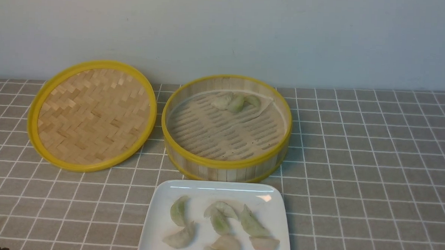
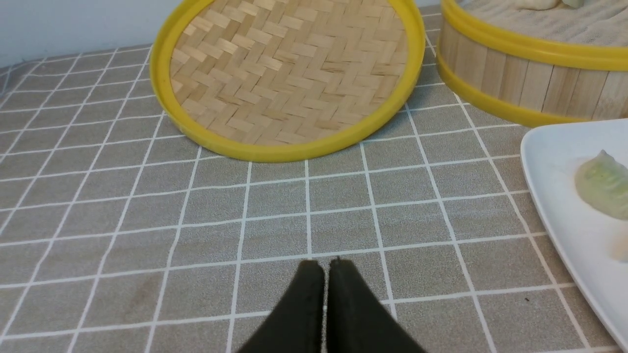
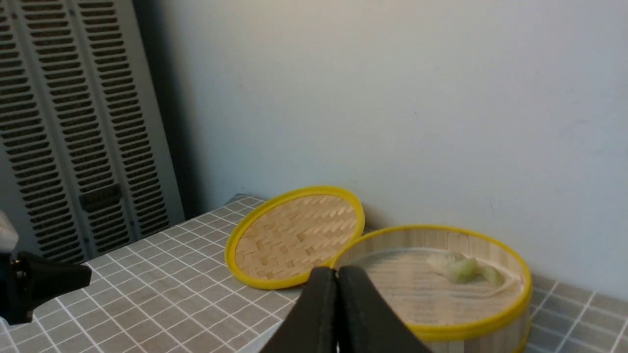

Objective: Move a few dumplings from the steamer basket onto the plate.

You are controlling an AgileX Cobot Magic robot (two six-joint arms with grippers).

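The steamer basket point(image 1: 224, 173) stands mid-table, and three pale green and whitish dumplings point(image 1: 236, 102) lie at its far side on the liner. In front of it, the white plate point(image 1: 158, 220) holds several dumplings point(image 1: 220, 220). Neither gripper shows in the front view. My left gripper point(image 2: 324, 262) is shut and empty over the tablecloth, left of the plate point(image 2: 554, 162) and apart from a green dumpling point(image 2: 603, 184) on it. My right gripper point(image 3: 337, 268) is shut and empty, raised in front of the basket point(image 3: 441, 331) and its dumplings point(image 3: 461, 268).
The woven bamboo lid point(image 1: 91, 115) with a yellow rim leans against the wall, left of the basket. A grey checked cloth point(image 1: 374, 165) covers the table. Past the table's left end stands a louvred grey panel point(image 3: 73, 122), and part of the left arm point(image 3: 39, 284) shows there.
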